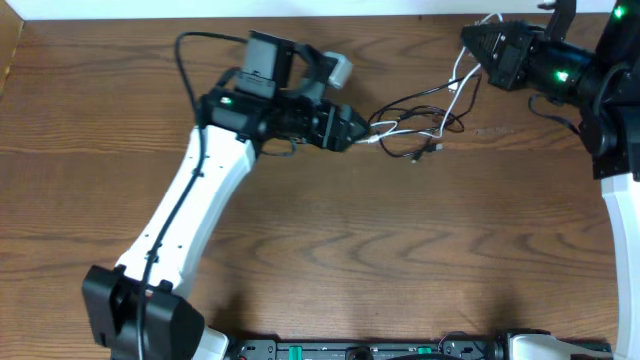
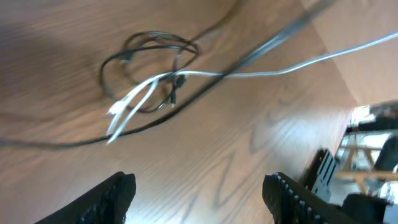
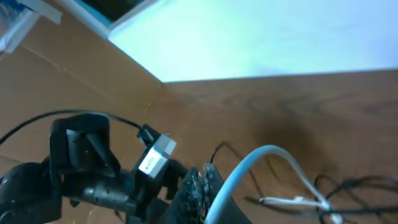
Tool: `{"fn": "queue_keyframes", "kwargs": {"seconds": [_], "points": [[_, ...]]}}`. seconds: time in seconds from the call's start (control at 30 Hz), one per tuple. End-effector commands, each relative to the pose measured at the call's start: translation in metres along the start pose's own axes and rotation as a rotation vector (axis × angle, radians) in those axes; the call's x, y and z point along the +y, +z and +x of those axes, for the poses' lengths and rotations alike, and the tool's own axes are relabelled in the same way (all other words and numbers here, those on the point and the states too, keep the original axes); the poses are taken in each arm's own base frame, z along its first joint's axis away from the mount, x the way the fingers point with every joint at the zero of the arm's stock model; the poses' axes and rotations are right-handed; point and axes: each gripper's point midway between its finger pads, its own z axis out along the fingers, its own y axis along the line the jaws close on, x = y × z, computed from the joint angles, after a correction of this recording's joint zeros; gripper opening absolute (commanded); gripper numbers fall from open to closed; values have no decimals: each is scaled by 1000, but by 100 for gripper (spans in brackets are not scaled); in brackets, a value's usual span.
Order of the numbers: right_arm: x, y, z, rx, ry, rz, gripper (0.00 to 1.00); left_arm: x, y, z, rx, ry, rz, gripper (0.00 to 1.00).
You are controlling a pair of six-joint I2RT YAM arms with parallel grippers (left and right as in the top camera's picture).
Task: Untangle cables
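Note:
The white cable (image 1: 456,84) and the black cable (image 1: 410,100) lie tangled in small loops on the wooden table, right of centre. My left gripper (image 1: 352,130) is open and empty, just left of the tangle. In the left wrist view its jaws (image 2: 199,183) are spread wide, with the black loops (image 2: 149,38) and the white cord (image 2: 261,73) ahead of them. My right gripper (image 1: 468,42) is at the far right, raised, and shut on the white cable (image 3: 249,167), which hangs from its fingers (image 3: 202,183) down to the tangle. A black strand (image 3: 348,184) shows there too.
The table's far edge and a white wall (image 3: 261,37) lie behind the right gripper. The left arm's white link (image 1: 190,210) crosses the left half of the table. The left arm's camera block (image 3: 155,155) shows in the right wrist view.

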Motion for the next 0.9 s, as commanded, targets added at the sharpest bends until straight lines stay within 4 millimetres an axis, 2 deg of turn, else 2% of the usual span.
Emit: {"fn": "queue_keyframes", "kwargs": {"seconds": [0.0,0.2,0.47,0.5,0.53,0.57,0.6,0.63,0.7,0.77,0.8,0.87], "points": [[1,-2,2,14,-5,-3,1,0,20,-2,11,85,17,70],[-2,-2,11,47,9,9,1,7,63,-8,8,135,44,71],[-5,-2,18,70,22,19,1,9,97,-12,-12,194,34,70],[-5,-2,19,74,22,20,1,9,100,-13,-15,199,36,67],[-7,-2,20,78,25,31,1,10,102,-13,-16,202,34,52],[-9,-2,21,80,30,43,1,13,103,-13,-16,201,22,30],[-15,-3,23,82,40,72,1,16,103,-14,-17,195,0,13],[-21,-3,24,81,47,107,1,22,101,-16,-24,178,-31,8],[-42,-6,26,76,68,224,1,33,89,-29,-64,116,-103,7],[-74,-12,30,69,98,394,1,33,61,-51,-140,81,-148,8],[-83,-14,31,68,109,443,1,31,47,-61,-179,67,-167,7],[-109,-19,37,74,148,568,1,26,8,-83,-278,41,-211,8]]}}
